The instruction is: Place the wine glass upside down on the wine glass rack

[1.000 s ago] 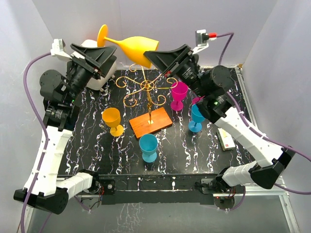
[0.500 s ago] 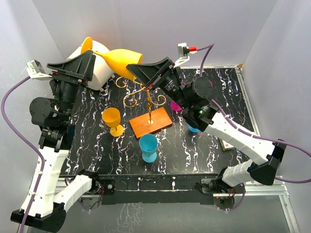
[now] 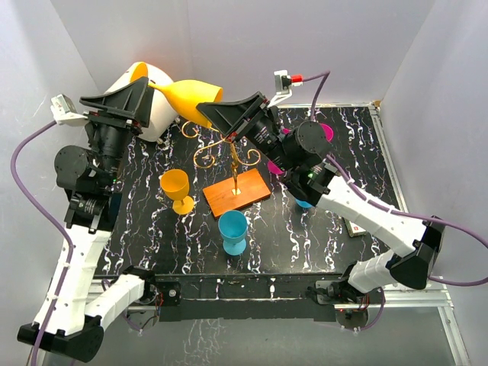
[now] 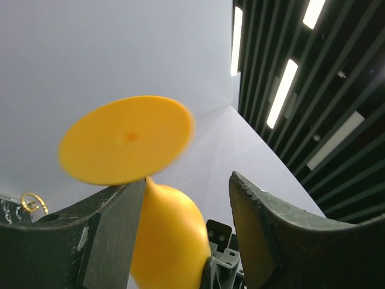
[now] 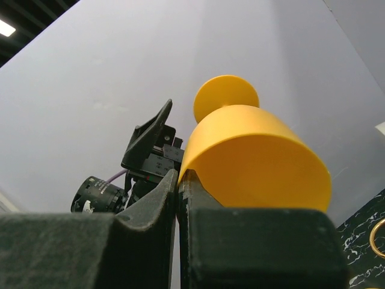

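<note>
Yellow catches my eye first on the top camera: the wine glass (image 3: pixel 187 95) lies on its side high above the surface (image 3: pixel 305 236), strung between my two claws, with its foot by the left claw (image 3: pixel 141 85) and its open mouth at the right claw (image 3: pixel 204 113). The wine glass rack (image 3: pixel 229 141) stands just under the right claw, its gold scrolls apart from the glass and its wooden base (image 3: pixel 238 192) flat on the surface. Well below both claws, an orange glass (image 3: pixel 177 189) and a blue glass (image 3: pixel 232 229) stand upright. On the left wrist camera the round foot (image 4: pixel 126 138) hangs just past the fingertips and the stem drops into the gap, close against one of the fingers (image 4: pixel 114 235) and well off the other. I read this claw as spread wide and gripping nothing. A gold curl of the rack shows low at the picture's left edge. On the right wrist camera the fingers are pressed almost together, with the bowl's rim wall pinched between them, so this claw has the glass. The bowl (image 5: pixel 258 156) swells just beyond the tips, the foot sits behind it, and the left claw is farther off beside it.
</note>
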Controlling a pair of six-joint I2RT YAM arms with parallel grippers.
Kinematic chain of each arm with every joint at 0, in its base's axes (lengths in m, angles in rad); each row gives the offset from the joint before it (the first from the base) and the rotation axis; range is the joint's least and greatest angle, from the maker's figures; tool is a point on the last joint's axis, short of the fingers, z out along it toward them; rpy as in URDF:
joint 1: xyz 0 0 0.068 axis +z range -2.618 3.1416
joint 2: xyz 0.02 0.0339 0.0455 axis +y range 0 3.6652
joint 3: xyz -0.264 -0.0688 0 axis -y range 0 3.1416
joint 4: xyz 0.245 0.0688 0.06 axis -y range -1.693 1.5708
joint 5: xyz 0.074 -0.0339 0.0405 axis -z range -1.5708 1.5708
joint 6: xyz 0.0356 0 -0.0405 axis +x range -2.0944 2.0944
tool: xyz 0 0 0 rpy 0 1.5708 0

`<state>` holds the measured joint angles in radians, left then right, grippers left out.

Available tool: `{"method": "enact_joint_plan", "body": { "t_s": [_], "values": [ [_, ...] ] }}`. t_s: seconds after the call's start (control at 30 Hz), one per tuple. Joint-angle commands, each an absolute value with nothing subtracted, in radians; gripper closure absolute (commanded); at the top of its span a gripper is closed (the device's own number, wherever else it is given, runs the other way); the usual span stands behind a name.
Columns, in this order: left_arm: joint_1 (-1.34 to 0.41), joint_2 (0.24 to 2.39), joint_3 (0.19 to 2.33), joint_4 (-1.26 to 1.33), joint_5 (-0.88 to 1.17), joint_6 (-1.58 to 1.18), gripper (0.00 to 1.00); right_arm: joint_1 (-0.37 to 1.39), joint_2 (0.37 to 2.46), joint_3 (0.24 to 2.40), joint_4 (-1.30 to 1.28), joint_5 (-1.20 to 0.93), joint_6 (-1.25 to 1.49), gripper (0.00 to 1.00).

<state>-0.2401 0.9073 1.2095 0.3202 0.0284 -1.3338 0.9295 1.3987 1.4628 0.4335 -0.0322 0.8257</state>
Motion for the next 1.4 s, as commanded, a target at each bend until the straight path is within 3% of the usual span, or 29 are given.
{"method": "enact_joint_plan", "body": {
  "t_s": [0.0,0.3,0.47,0.7,0.9,0.97,1.07,1.2,1.27,1.37],
  "values": [
    [-0.242,0.857,1.193,0.196,-0.087,-1.364,0.41,0.939,1.399,1.484,0.529,-0.036,0.831,1.00],
    [-0.241,0.864,1.207,0.182,-0.078,-1.355,0.33,0.950,1.423,1.492,0.510,-0.018,0.867,1.00],
    [-0.241,0.872,1.185,0.207,-0.085,-1.376,0.35,0.969,1.433,1.493,0.502,-0.021,0.867,1.00],
    [-0.241,0.865,1.163,0.228,-0.097,-1.374,0.58,0.997,1.435,1.471,0.486,-0.016,0.873,1.00],
    [-0.241,0.842,1.168,0.208,-0.124,-1.326,0.83,1.008,1.427,1.451,0.471,-0.007,0.880,1.00],
    [-0.241,0.839,1.171,0.209,-0.128,-1.316,0.97,1.009,1.427,1.448,0.471,-0.010,0.882,1.00],
    [-0.241,0.837,1.172,0.208,-0.130,-1.302,1.00,1.009,1.421,1.447,0.453,-0.006,0.884,0.99],
    [-0.242,0.835,1.182,0.179,-0.145,-1.257,1.00,1.009,1.388,1.442,0.365,0.081,0.858,0.53],
    [-0.241,0.828,1.195,0.140,-0.161,-1.210,1.00,1.009,1.364,1.430,0.333,0.120,0.816,0.39],
    [-0.241,0.817,1.204,0.091,-0.167,-1.119,1.00,1.010,1.334,1.437,0.195,0.178,0.737,0.29]
  ]
}}
